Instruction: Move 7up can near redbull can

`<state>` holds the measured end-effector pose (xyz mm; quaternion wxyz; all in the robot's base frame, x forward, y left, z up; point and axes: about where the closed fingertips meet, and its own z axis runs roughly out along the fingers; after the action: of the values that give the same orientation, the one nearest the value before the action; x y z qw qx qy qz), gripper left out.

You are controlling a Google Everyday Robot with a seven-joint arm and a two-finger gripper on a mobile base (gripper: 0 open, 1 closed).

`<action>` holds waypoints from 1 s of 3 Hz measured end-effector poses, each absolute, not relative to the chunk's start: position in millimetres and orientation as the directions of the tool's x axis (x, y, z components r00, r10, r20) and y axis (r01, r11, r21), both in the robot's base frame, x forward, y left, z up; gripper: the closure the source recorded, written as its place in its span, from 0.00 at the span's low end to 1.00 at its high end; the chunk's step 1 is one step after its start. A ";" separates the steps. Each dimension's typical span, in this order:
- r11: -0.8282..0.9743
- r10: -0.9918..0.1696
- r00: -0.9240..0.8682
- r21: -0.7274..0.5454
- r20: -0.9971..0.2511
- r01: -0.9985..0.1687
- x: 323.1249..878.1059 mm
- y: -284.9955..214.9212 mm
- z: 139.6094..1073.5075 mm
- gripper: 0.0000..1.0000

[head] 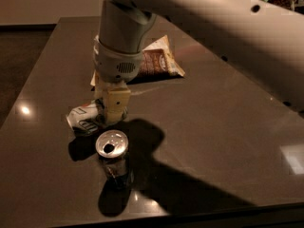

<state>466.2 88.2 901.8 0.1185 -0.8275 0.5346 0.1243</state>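
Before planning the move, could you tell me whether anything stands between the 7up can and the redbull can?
Nothing visible: only bare table lies between the 7up can, with the hand at it, and the redbull can. The snack bag lies behind.

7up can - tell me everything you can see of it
The 7up can is white and silver with greenish markings, and it looks like shiny metal. It is tipped on its side, not upright, at the left of the table. The gripper is over its right end and hides that part. Whether the can rests on the table I cannot tell. The upright redbull can stands close in front of it.
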 end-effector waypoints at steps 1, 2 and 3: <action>-0.402 -0.856 0.392 -0.044 -0.338 -0.915 457.7 64.5 894.7 1.00; -0.412 -0.853 0.396 -0.028 -0.338 -0.911 446.6 48.7 886.4 0.82; -0.417 -0.854 0.394 -0.007 -0.341 -0.909 437.4 36.8 878.5 0.59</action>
<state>437.4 36.8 878.5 0.0965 -0.8292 0.5314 0.1436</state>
